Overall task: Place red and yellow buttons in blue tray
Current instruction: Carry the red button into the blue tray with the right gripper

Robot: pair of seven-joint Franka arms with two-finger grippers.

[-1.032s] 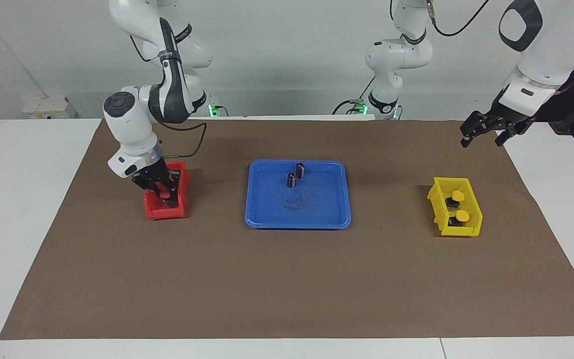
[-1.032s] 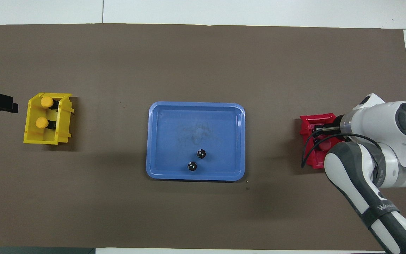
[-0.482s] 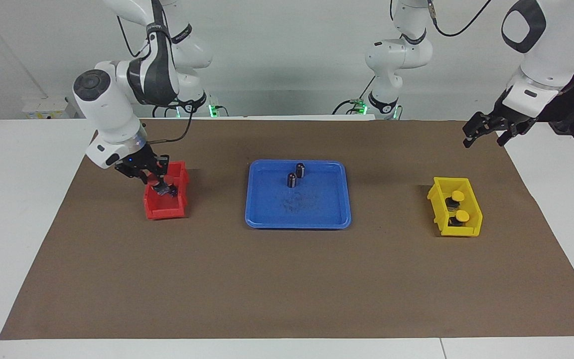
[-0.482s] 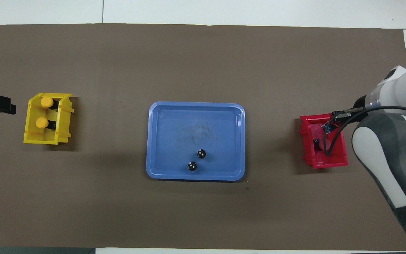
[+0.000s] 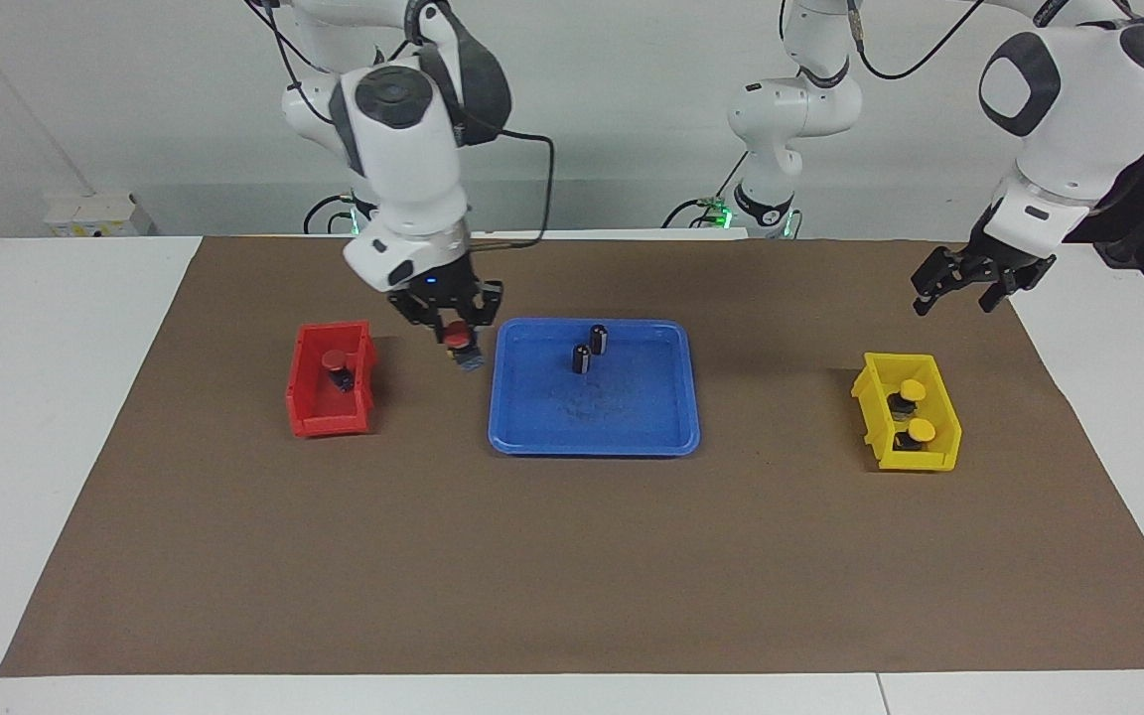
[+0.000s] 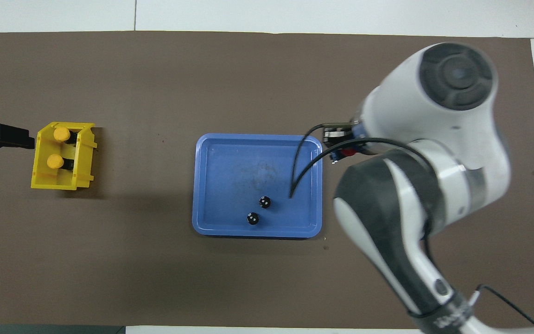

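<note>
My right gripper [image 5: 454, 335] is shut on a red button [image 5: 457, 343] and holds it above the mat between the red bin [image 5: 309, 417] and the blue tray [image 5: 632, 417], close to the tray's rim. In the overhead view this gripper [image 6: 341, 143] and red cap [image 6: 349, 151] show beside the tray [image 6: 230, 185]. A second red button [image 5: 336, 361] stands in the red bin. Two yellow buttons [image 5: 913, 389] [image 5: 920, 429] sit in the yellow bin [image 5: 880, 397]; they also show from overhead [image 6: 61, 134] [image 6: 54, 161]. My left gripper [image 5: 957, 283] is open and empty, up over the mat near the yellow bin.
Two dark capless cylinders [image 5: 598, 339] [image 5: 581, 358] stand in the blue tray on its side nearer the robots, also seen from overhead [image 6: 264, 202] [image 6: 252, 218]. A brown mat [image 5: 572, 556] covers the table. My right arm hides the red bin in the overhead view.
My right gripper has lifted a red button out of the red bin and carried it toward the blue tray. My left gripper has shifted slightly lower toward the yellow bin.
</note>
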